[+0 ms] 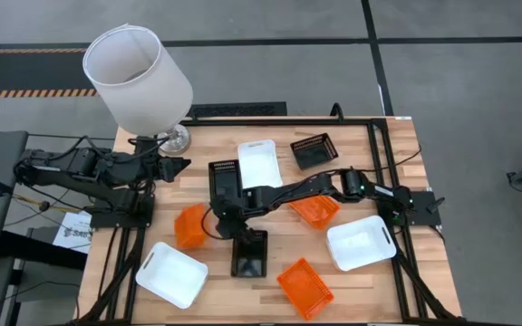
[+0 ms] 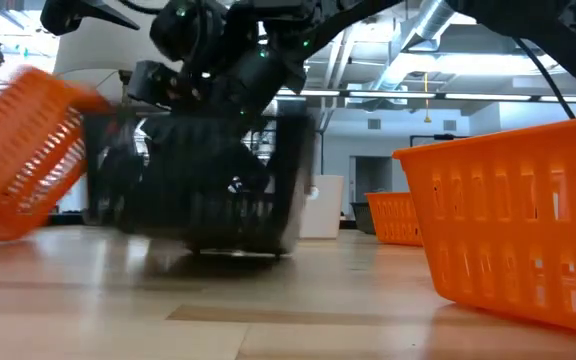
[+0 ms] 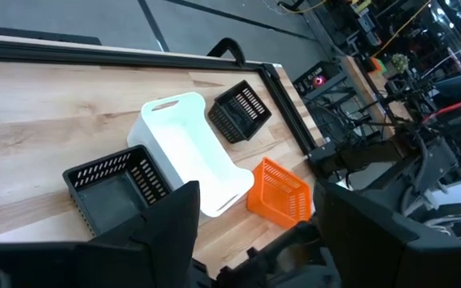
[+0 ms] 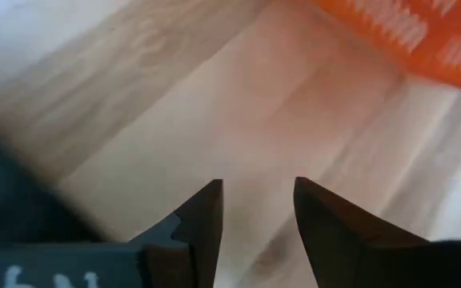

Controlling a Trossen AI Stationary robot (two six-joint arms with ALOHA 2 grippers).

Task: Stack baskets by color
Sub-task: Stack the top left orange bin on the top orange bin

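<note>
Several baskets lie on the wooden table. A white basket (image 1: 259,161) and two black baskets (image 1: 314,149) (image 1: 226,177) sit toward the far side. Another black basket (image 1: 249,254) lies near the middle front. Orange baskets (image 1: 190,226) (image 1: 315,210) (image 1: 304,288) and white baskets (image 1: 172,273) (image 1: 361,243) lie around it. My right gripper (image 1: 223,220) (image 4: 258,182) reaches across the table's middle and points down at bare wood. It is open, with nothing between its fingers, a black basket (image 4: 22,208) beside it. My left gripper (image 1: 175,166) (image 3: 254,208) waits open at the table's left edge.
A big white lampshade (image 1: 137,77) on a metal foot stands at the table's far left corner, close to my left arm. A black frame (image 1: 379,136) runs along the table's far and right edges. Papers (image 1: 72,231) lie off the left side.
</note>
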